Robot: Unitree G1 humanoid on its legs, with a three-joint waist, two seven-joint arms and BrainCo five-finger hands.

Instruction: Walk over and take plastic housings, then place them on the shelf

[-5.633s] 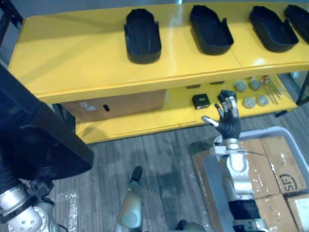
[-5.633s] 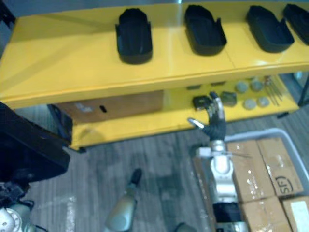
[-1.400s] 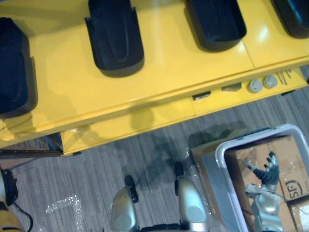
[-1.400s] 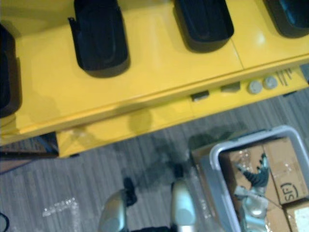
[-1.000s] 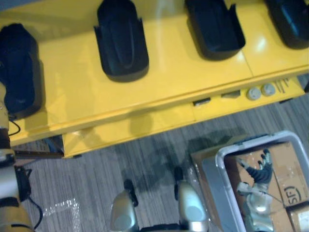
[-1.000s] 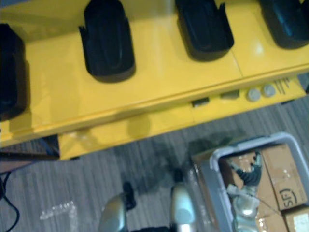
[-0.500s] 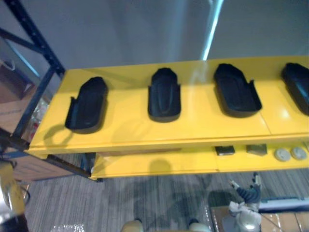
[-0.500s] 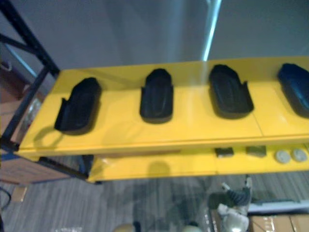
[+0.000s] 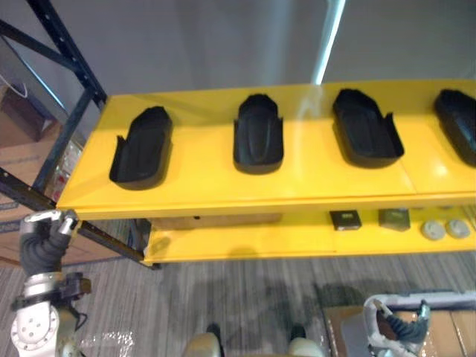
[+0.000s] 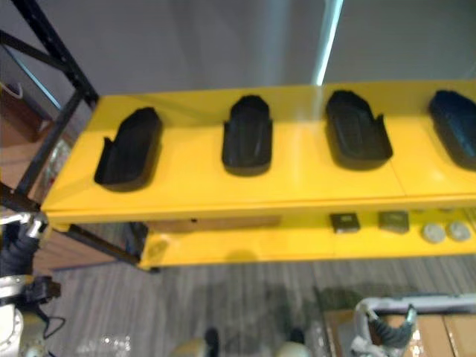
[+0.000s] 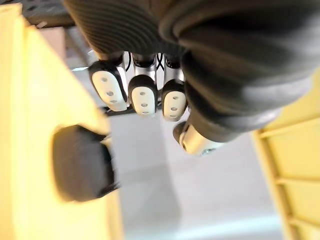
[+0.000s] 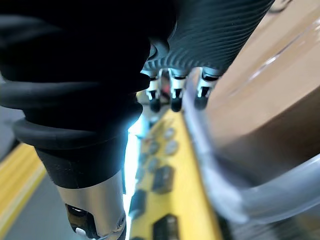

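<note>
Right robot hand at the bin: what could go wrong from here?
1. The right robot hand sits low, right beside the rim of the grey bin. Lifting it towards the shelf could snag that rim.
2. The left robot hand is close to the black rack brace. A forward swing might strike it.

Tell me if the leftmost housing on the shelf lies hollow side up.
Hollow side up: the leftmost housing shows its rim and sunken inside.
</note>
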